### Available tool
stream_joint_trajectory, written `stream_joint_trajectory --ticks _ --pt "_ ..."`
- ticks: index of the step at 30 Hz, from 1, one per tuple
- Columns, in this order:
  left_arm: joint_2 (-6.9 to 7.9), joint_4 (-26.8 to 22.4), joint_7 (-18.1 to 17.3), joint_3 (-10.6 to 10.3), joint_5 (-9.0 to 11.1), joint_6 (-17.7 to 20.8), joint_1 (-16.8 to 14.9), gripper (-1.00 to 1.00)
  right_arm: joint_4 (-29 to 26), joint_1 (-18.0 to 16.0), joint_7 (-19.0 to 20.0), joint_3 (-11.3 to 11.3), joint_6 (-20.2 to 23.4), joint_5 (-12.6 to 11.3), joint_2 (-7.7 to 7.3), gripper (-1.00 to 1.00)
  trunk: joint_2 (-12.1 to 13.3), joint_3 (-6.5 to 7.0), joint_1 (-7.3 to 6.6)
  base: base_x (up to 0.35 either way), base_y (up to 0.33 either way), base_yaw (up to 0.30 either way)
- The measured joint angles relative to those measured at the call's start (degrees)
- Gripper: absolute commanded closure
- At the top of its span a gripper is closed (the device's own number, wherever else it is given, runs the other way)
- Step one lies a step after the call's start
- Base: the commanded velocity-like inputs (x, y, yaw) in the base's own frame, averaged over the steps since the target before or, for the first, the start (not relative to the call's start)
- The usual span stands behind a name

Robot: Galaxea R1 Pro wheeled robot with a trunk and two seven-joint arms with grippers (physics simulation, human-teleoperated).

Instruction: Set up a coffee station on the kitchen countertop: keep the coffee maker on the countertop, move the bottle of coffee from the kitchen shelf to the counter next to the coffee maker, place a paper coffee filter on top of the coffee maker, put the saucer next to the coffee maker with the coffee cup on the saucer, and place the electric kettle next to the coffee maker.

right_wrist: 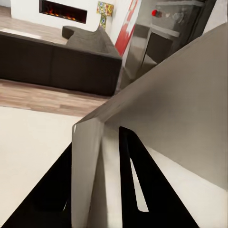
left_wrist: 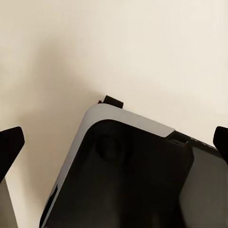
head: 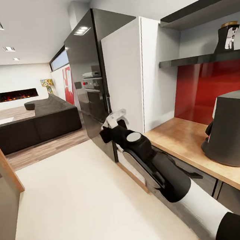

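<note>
On the wooden countertop [head: 176, 135] at the right stands a large dark grey appliance [head: 230, 132] with a handle-like part on its left side; I cannot tell whether it is the coffee maker or the kettle. A dark bottle-like item with a tan top [head: 227, 37] stands on the black shelf [head: 202, 59] above. My right gripper [head: 114, 120] hovers off the counter's far end, beside the white cabinet, closed on a pale thing. My left gripper [left_wrist: 114, 142] is wide open over the floor and my own base, with its fingertips [left_wrist: 10, 142] at the picture's edges.
A tall white cabinet [head: 130, 77] and a black oven column [head: 88, 75] stand left of the counter. A red backsplash [head: 213, 86] runs behind it. A dark sofa [head: 34, 126] and a fireplace [head: 16, 95] are across the room. Beige floor [head: 77, 200] lies ahead.
</note>
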Motion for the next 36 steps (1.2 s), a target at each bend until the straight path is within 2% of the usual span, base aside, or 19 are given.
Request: stream_joint_trajectory --ticks 6,10,15,16,17,18,20,21,22,23,24,25,26,27,28,30,31,35,36 --pt "0.00 0.00 0.06 0.00 0.00 0.00 0.00 -1.00 -0.01 -6.23 -0.01 -2.29 6.29 -0.10 0.00 1.00 0.00 0.00 0.00 0.000 0.000 0.000" --pt "0.00 0.00 0.07 0.00 0.00 0.00 0.00 -1.00 0.12 -9.44 -0.01 -3.23 7.88 -0.52 0.00 1.00 0.00 0.00 0.00 0.000 0.000 0.000" --pt "0.00 0.00 0.08 0.00 0.00 0.06 0.00 -1.00 1.61 -13.99 0.06 -3.92 9.23 -3.34 -0.27 1.00 0.00 0.00 0.00 0.000 0.000 0.000" --pt "0.00 0.00 0.11 0.03 0.00 0.08 0.01 -1.00 3.67 -18.90 0.17 -3.86 9.95 -5.66 -2.40 1.00 0.00 0.01 0.00 0.000 0.000 0.000" --pt "0.00 0.00 0.12 0.04 0.00 0.08 0.00 -1.00 4.18 -20.33 0.21 -3.92 9.97 -6.66 -3.06 1.00 0.00 0.00 0.00 0.000 0.000 0.000" --pt "0.00 0.00 0.14 0.07 -0.01 0.09 0.01 -1.00 4.95 -22.30 0.30 -3.86 10.09 -7.62 -4.47 1.00 0.00 0.00 0.00 0.000 0.000 0.000" --pt "0.00 0.00 0.14 0.08 -0.01 0.09 0.00 -1.00 5.60 -24.17 0.41 -3.86 10.14 -9.80 -6.13 1.00 0.00 0.00 0.00 0.000 0.000 0.000" --pt "0.00 -0.01 0.15 0.10 0.00 0.12 0.01 -1.00 7.55 -28.29 0.51 -3.60 10.32 -16.55 -9.71 1.00 0.00 0.01 0.00 0.000 0.000 0.000" --pt "0.00 -0.02 0.18 0.09 0.01 0.16 0.02 -1.00 10.67 -33.62 0.52 -3.75 10.44 -26.22 -13.10 1.00 0.00 0.02 0.00 0.000 0.000 0.000" --pt "0.00 -0.03 0.19 0.10 0.01 0.16 0.01 -1.00 11.70 -35.46 0.52 -3.57 10.39 -29.32 -13.94 1.00 -0.01 0.01 0.00 0.000 0.000 0.000" --pt "0.00 -0.03 0.19 0.10 0.00 0.16 0.01 -1.00 11.73 -35.52 0.52 -3.56 10.37 -29.56 -13.96 1.00 0.00 0.00 0.00 0.000 0.000 0.000" --pt "0.00 -0.03 0.20 0.10 0.01 0.17 0.01 -1.00 12.71 -36.95 0.52 -3.38 10.39 -31.48 -14.53 1.00 -0.01 0.00 0.00 0.000 0.000 0.000" --pt "0.00 -0.02 0.21 0.10 0.00 0.17 0.01 -1.00 15.13 -40.44 0.55 -1.24 10.42 -35.27 -15.63 1.00 -0.01 0.01 0.00 0.000 0.000 0.000" --pt "0.00 -0.01 0.22 0.10 0.00 0.17 0.01 -1.00 16.45 -42.62 0.58 0.74 10.39 -37.72 -16.12 1.00 -0.01 0.01 0.00 0.000 0.000 0.000" --pt "0.00 0.00 0.23 0.11 0.00 0.17 0.01 -1.00 19.76 -48.00 0.63 6.04 10.40 -45.63 -17.05 1.00 -0.01 0.01 0.00 0.000 0.000 0.000" --pt "0.00 -0.02 0.22 0.10 0.00 0.18 0.01 -1.00 22.34 -51.72 0.63 8.63 10.44 -53.08 -17.66 1.00 -0.01 0.00 0.00 0.000 0.000 0.000" --pt "0.00 -0.02 0.22 0.10 0.01 0.18 0.01 -1.00 24.84 -54.48 0.60 10.19 10.48 -60.14 -18.46 1.00 -0.01 0.01 0.00 0.000 0.000 0.000" --pt "0.00 -0.01 0.18 0.10 0.01 0.18 0.01 -1.00 28.81 -58.70 0.50 12.83 10.57 -72.37 -21.07 1.00 -0.01 0.00 0.00 0.000 0.000 0.000" --pt "0.00 -0.01 0.18 0.10 0.00 0.18 0.01 -1.00 29.22 -59.19 0.49 13.38 10.57 -73.74 -21.47 1.00 0.00 0.00 0.00 0.000 0.000 0.000"
